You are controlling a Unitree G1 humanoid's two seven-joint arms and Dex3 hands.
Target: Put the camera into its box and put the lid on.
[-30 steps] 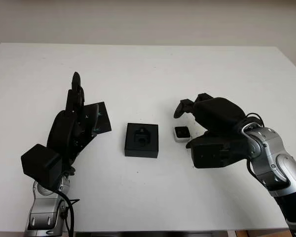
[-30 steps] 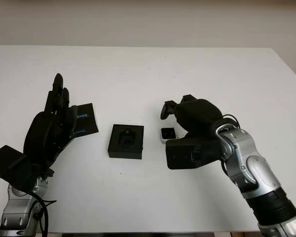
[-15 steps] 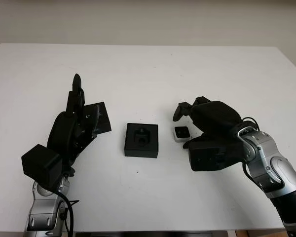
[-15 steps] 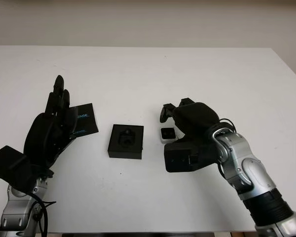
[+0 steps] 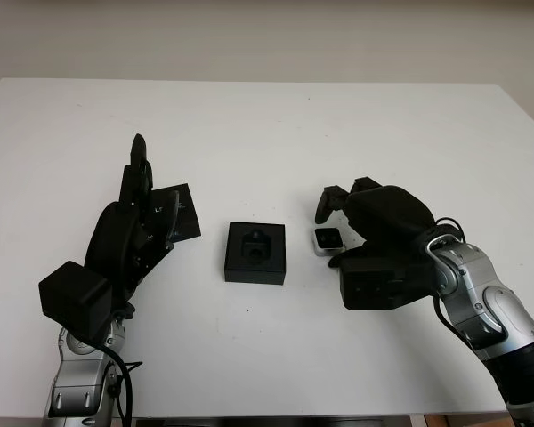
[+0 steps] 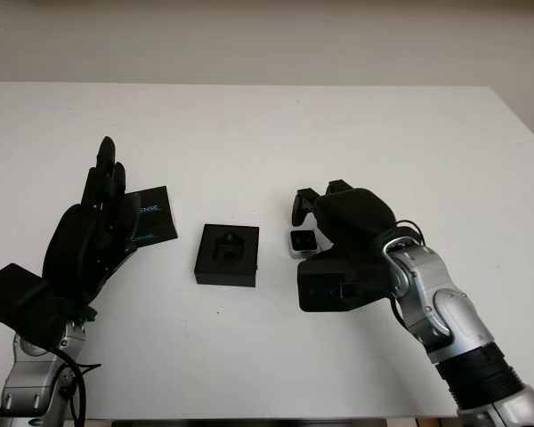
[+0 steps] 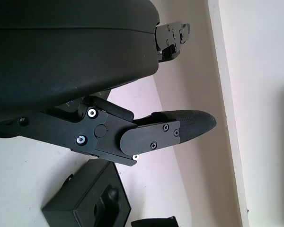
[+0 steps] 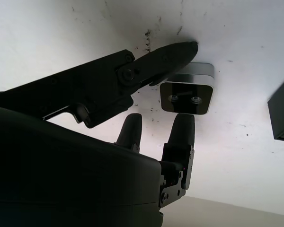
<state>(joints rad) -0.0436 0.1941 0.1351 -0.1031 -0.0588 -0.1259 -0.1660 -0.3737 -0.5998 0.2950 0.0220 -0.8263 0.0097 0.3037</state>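
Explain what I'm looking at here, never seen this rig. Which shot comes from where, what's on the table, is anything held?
This is a humanoid robot with two arms, each ending in a black three-finger hand. The two wide pictures come from a stereo camera on its head, looking down at a white table. The two close-ups come from cameras at the wrists.

On the table, in the middle, sits a small open black box. To its right lies a small silver camera. To its left lies a flat black lid.

The right hand is around the camera, fingers on either side of it, but the camera sits on the table, not lifted. The left hand is open, raised beside the lid, and holds nothing.
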